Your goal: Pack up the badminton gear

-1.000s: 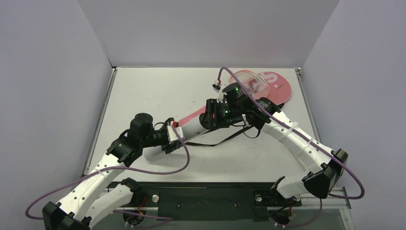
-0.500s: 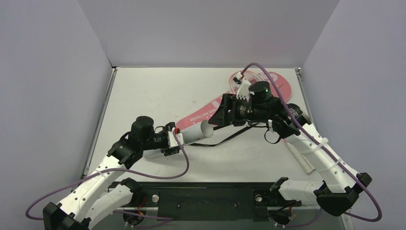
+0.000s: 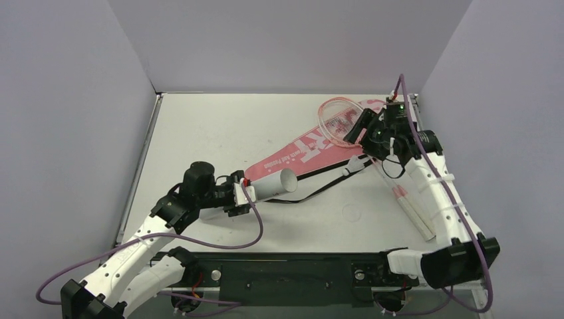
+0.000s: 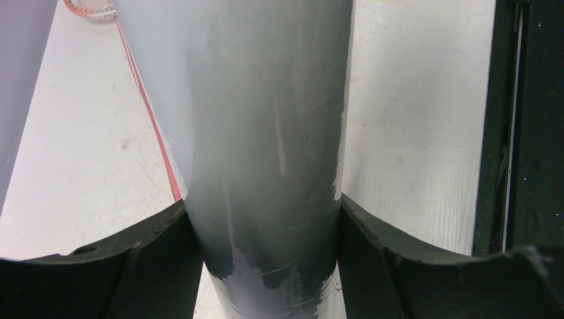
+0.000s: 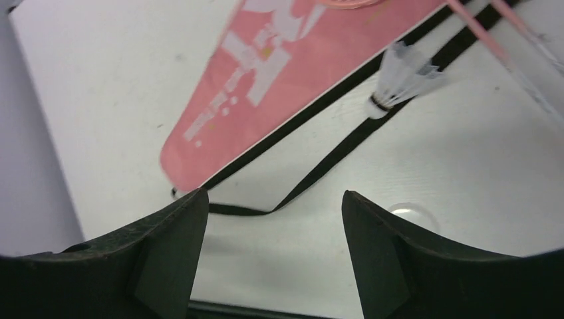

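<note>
My left gripper (image 3: 247, 193) (image 4: 266, 212) is shut on the long white tube (image 3: 266, 187) (image 4: 266, 119), which is held above the table with its open mouth facing right. The pink SPORT cover (image 3: 312, 149) (image 5: 266, 86) lies diagonally behind it, its black strap (image 3: 319, 189) (image 5: 332, 156) trailing forward. One white shuttlecock (image 3: 350, 169) (image 5: 404, 76) rests on the strap. The rackets (image 3: 407, 203) lie at the right, heads over the cover's wide end. My right gripper (image 3: 359, 131) (image 5: 273, 199) hangs open and empty above the cover, near the racket heads.
Grey walls close in the table on the left, back and right. The black mounting rail (image 3: 286, 269) runs along the near edge. A faint round mark (image 3: 350, 212) shows on the table in front of the strap.
My right arm has pulled away from the tube's mouth and swung back and to the right, its jaws opening. The left gripper and tube have barely moved.
</note>
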### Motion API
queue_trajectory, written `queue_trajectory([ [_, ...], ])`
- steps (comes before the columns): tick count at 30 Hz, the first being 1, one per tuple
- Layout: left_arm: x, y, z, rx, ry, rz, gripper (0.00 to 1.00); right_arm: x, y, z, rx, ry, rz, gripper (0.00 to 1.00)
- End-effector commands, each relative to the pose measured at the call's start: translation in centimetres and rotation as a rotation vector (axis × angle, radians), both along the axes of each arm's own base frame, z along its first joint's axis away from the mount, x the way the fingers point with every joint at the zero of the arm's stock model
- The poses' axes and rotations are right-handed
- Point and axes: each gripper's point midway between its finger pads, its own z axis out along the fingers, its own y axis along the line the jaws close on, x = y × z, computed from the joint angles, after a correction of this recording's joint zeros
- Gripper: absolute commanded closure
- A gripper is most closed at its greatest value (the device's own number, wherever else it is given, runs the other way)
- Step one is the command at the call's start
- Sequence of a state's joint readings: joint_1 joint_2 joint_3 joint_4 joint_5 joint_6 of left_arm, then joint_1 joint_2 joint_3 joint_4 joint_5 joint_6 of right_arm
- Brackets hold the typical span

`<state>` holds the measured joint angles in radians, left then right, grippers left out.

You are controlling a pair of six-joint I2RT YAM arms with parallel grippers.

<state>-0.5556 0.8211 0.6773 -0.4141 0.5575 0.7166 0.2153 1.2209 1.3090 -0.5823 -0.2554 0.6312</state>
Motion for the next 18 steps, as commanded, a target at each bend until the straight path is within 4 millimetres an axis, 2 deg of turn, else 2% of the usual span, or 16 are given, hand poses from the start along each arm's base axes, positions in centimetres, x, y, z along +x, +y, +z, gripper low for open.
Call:
queue_trajectory([
  [1, -0.1, -0.4, 0.6, -0.019, 0.010, -0.004, 0.96, 3.8, -6.4, -7.0, -0.242, 0.147, -0.245, 0.32],
  [2, -0.1, -0.3, 0.6, -0.015, 0.011, -0.005, 0.96, 4.5, -7.7, -7.4, -0.300, 0.149, -0.281, 0.31],
  [3, -0.2, -0.3, 0.4, -0.010, 0.018, -0.004, 0.96, 5.2, -8.2, -9.1, -0.334, 0.188, -0.284, 0.31],
  [4, -0.2, -0.3, 0.3, -0.009, 0.021, -0.006, 0.96, 5.9, -9.0, -9.3, -0.363, 0.192, -0.288, 0.31],
  [5, -0.3, -0.2, 0.3, -0.009, 0.023, -0.007, 0.96, 6.4, -9.3, -11.0, -0.384, 0.240, -0.284, 0.31],
  [6, -0.4, -0.3, 0.2, -0.011, 0.029, -0.009, 0.97, 6.9, -10.1, -11.3, -0.403, 0.248, -0.293, 0.31],
  [8, -0.5, -0.3, 0.3, -0.022, 0.030, -0.007, 0.98, 7.7, -10.8, -13.5, -0.417, 0.295, -0.292, 0.31],
  [13, -0.6, -0.3, 0.4, -0.024, 0.031, -0.009, 1.00, 8.8, -11.5, -16.1, -0.369, 0.334, -0.306, 0.32],
  [18, -0.7, -0.3, 0.2, -0.019, 0.039, -0.011, 1.00, 10.0, -10.6, -18.0, -0.287, 0.333, -0.285, 0.33],
])
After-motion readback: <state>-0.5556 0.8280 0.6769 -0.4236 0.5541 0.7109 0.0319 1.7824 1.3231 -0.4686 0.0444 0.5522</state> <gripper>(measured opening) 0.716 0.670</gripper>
